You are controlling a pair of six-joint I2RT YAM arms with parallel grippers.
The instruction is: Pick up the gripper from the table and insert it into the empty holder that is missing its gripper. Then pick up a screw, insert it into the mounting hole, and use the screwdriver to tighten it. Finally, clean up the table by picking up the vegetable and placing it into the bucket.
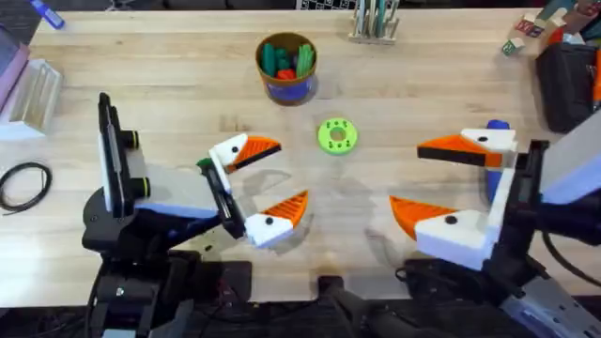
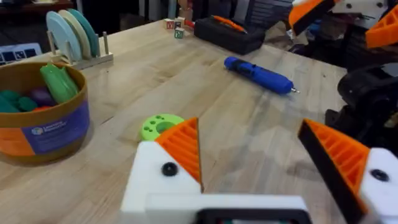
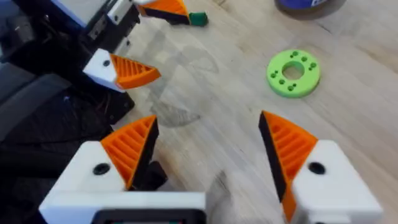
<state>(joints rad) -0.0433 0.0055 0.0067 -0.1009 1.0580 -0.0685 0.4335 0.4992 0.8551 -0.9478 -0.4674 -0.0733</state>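
- Vegetable (image 1: 203, 164) was seen lying on the table (image 1: 394, 113), just beside the left gripper (image 1: 266, 184), dark green and small.
- Both the left gripper and the right gripper (image 1: 432, 178) were held spread wide, nothing being grasped.
- Cleanup was judged the step in hand.
- Screwdriver (image 2: 259, 74) was left lying flat.
- Closing on the vegetable, then carriage to the bucket (image 1: 286, 66), was called for.

White printing is borne on the blue wall of the bucket (image 2: 43, 127); its wording cannot be read. No other lettering legible.
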